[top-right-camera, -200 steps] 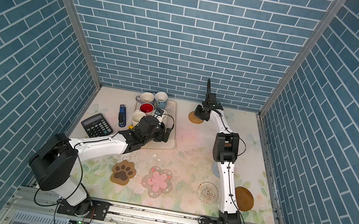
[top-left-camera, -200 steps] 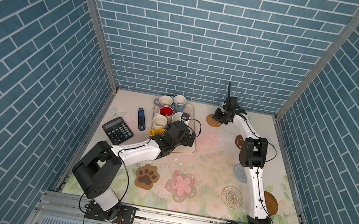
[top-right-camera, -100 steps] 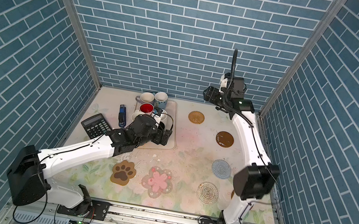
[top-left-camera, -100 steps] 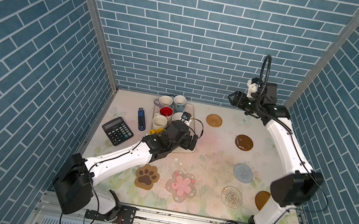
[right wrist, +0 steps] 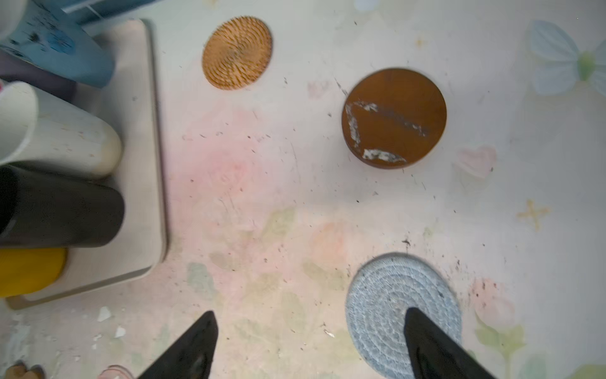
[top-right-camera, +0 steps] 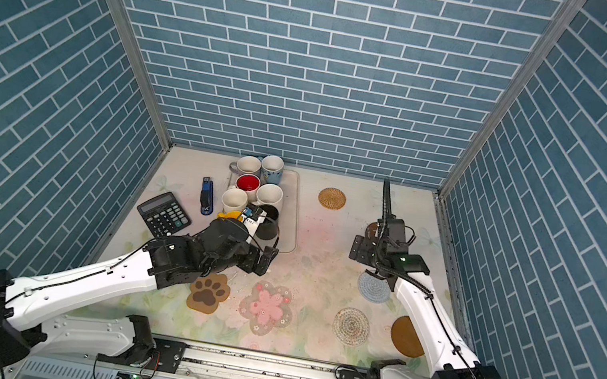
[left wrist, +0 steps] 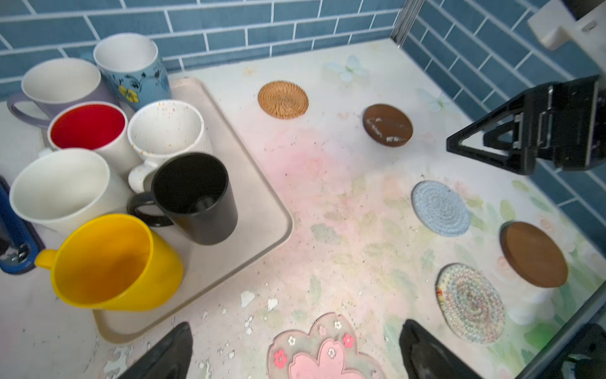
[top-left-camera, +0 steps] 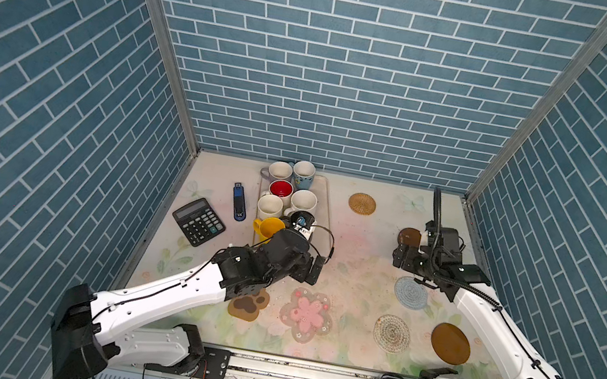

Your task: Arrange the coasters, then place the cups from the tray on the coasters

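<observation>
Fingers (left wrist: 167, 354) of the left gripper (left wrist: 292, 352) are spread wide, nothing held. Left wrist view: the pink flower coaster (left wrist: 324, 359) lies on the table below the gap between them. The near corner of the tray (left wrist: 262, 203) lies beyond one fingertip, apart from it. Both top views: this gripper is over the table between that tray corner and the pink flower coaster, with the paw coaster (top-right-camera: 208, 292) beside the arm's wrist. All seven cups stand clustered on the tray. The yellow cup (left wrist: 111, 262) at the near corner and the black cup (left wrist: 196, 197) beside it are closest to the left fingers. Behind them stand a plain white cup (left wrist: 62, 190), a speckled white cup (left wrist: 165, 129), the red-inside cup (left wrist: 88, 126), the light blue cup (left wrist: 131, 65) and the lavender-grey cup (left wrist: 62, 82). Fingers (right wrist: 436, 354) of the right gripper (right wrist: 311, 349) are also wide apart and empty; its wrist view is blurred. There one fingertip overlaps the pale blue knit coaster (right wrist: 387, 295); contact cannot be told. The left wrist view shows that gripper hanging above the table. In a top view it sits between the scuffed brown disc (top-left-camera: 408, 236) and the pale blue knit coaster. The woven tan coaster (top-left-camera: 362, 203) lies farther back, near the tray's right rim but apart. Front row, left to right in both top views: paw coaster, pink flower coaster, whitish woven coaster (top-left-camera: 391, 333), second brown disc (top-left-camera: 450, 344), each apart from its neighbour.
</observation>
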